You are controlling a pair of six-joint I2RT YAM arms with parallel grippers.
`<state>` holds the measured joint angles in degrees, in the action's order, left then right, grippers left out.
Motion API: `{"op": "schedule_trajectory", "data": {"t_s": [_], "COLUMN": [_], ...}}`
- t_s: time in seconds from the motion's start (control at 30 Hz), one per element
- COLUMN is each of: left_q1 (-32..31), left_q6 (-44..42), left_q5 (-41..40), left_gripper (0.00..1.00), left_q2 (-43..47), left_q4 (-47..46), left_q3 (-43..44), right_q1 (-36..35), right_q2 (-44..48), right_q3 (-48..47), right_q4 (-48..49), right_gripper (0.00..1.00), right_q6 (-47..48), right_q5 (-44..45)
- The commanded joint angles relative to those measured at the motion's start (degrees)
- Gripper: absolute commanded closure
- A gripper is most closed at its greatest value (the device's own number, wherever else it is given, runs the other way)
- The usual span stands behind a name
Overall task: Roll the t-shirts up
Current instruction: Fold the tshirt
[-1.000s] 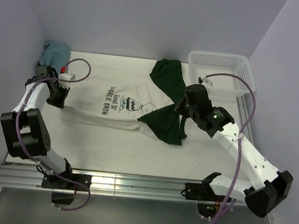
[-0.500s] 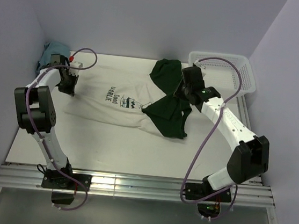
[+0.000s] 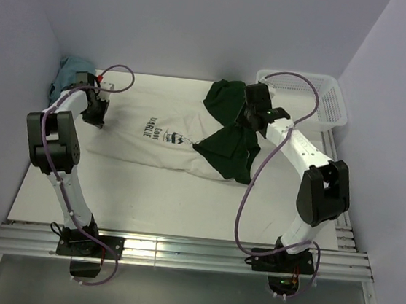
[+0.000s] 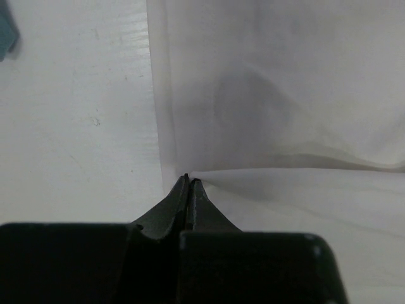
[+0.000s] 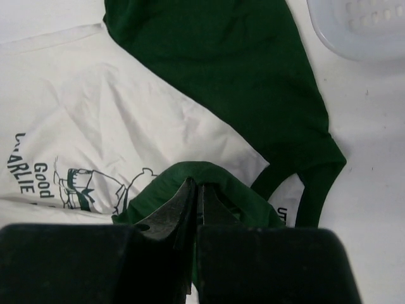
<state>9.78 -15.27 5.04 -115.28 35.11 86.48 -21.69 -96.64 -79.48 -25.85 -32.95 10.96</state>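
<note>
A cream-white t-shirt (image 3: 164,117) with dark green sleeves lies spread on the white table, its chest print facing up. My left gripper (image 3: 94,117) is shut on the shirt's left hem edge; in the left wrist view the closed tips (image 4: 190,181) pinch the cream cloth (image 4: 285,95), with a crease running from them. My right gripper (image 3: 245,123) is shut on the near green sleeve (image 3: 229,152); in the right wrist view that sleeve (image 5: 235,185) humps up around the closed tips (image 5: 199,185). The far sleeve (image 5: 253,82) lies flat beyond.
A white mesh basket (image 3: 307,91) stands at the far right corner, its rim (image 5: 361,28) just past the far sleeve. A teal-blue cloth (image 3: 68,73) is bunched at the far left corner, close to my left gripper. Walls close in the back and sides.
Both grippers have moved toward the far side of the table, pulling the shirt with them. The near sleeve has bunched closer to the far sleeve. Both stayed shut.
</note>
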Motion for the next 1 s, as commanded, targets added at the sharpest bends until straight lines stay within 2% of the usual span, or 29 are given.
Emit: {"op": "schedule_trajectory", "data": {"t_s": [0.0, 0.47, 0.7, 0.87, 0.97], "left_q1": [-0.5, -1.7, -1.8, -1.8, -1.7], "left_q6": [0.8, 1.8, 2.3, 2.3, 1.8], "left_q5": [-2.3, -4.2, -4.8, -4.8, -4.8], "left_gripper": [1.0, 1.0, 0.93, 1.0, 1.0], "left_q2": [0.3, 0.2, 0.4, 1.9, 3.0], "left_q4": [-2.1, -3.8, -5.0, -5.7, -6.0], "left_q3": [2.3, 1.4, 0.8, -0.5, -1.5], "right_q1": [0.5, 1.0, 1.1, 1.5, 1.9], "right_q2": [-1.7, -9.9, -13.7, -14.2, -12.3], "right_q3": [-4.8, -11.9, -11.9, -10.3, -8.0], "right_q4": [1.6, -0.5, -1.6, -1.0, 0.1], "right_gripper": [1.0, 1.0, 1.0, 1.0, 1.0], "right_q6": [1.8, 2.8, 2.2, 1.0, 0.7], "right_q5": [1.2, 2.9, 4.4, 5.4, 5.7]}}
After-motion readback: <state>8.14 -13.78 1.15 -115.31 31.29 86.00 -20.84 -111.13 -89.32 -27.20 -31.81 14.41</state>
